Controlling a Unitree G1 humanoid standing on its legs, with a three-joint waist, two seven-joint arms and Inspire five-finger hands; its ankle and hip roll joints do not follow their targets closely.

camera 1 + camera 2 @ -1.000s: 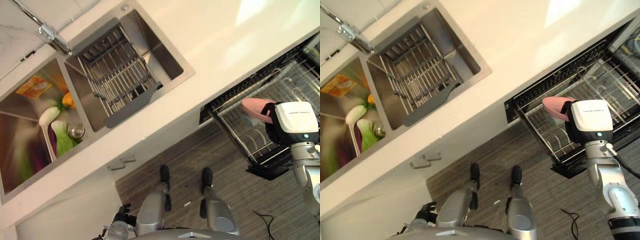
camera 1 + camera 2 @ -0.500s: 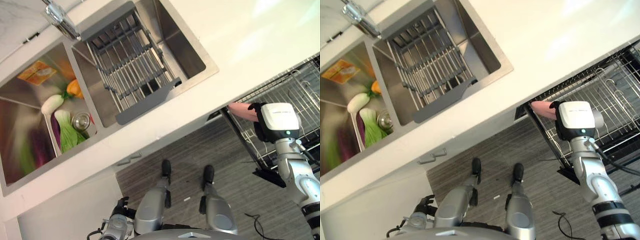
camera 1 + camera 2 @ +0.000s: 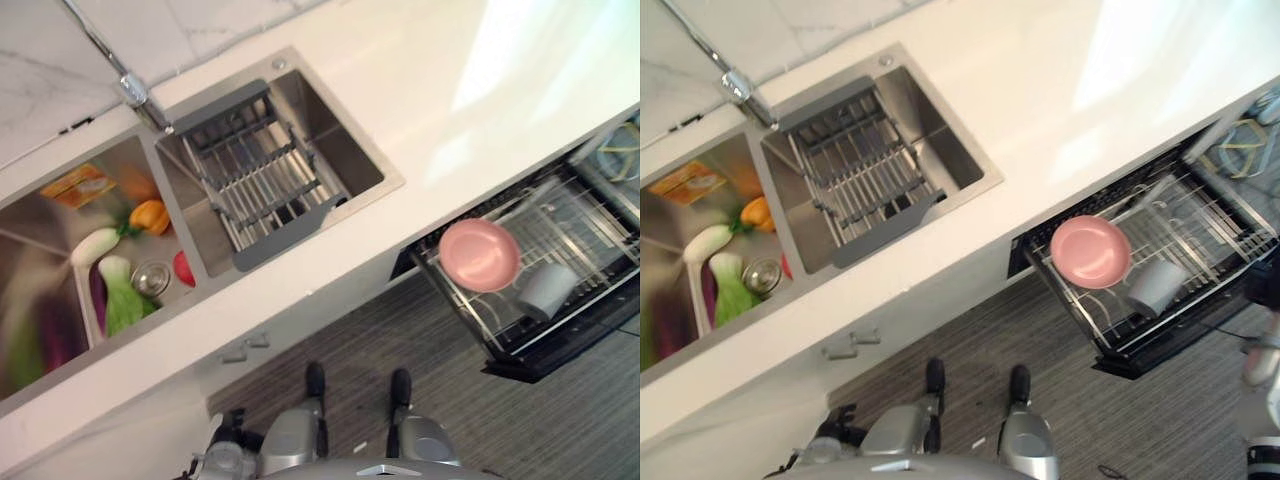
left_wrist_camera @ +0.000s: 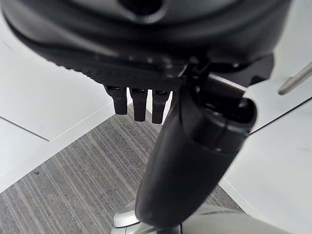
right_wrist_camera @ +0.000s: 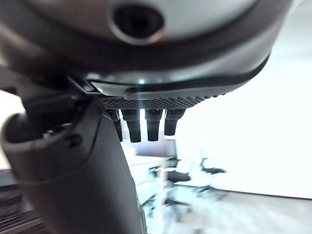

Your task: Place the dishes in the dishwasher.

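Note:
A pink plate (image 3: pixel 480 255) leans in the pulled-out dishwasher rack (image 3: pixel 575 215), under the counter's right end, with no hand on it. A grey cup (image 3: pixel 547 290) lies in the same rack just beside the plate. My right hand (image 5: pixel 146 124) is open and holds nothing; behind it I see a bright room. It shows as a dark shape (image 3: pixel 1266 292) at the right edge, past the rack's outer corner. My left hand (image 4: pixel 139 105) hangs open and idle over the striped floor, low beside my body (image 3: pixel 228 432).
A double sink is set into the white counter (image 3: pixel 470 90). The sink's right basin holds a grey drying rack (image 3: pixel 262 178). Vegetables and a drain (image 3: pixel 152 278) lie in the left basin. A faucet (image 3: pixel 130 88) stands behind. The open dishwasher rack juts out over the floor.
My right hand has let go of the pink plate, which now rests in the rack, and has drawn back to the right. The head camera has shifted.

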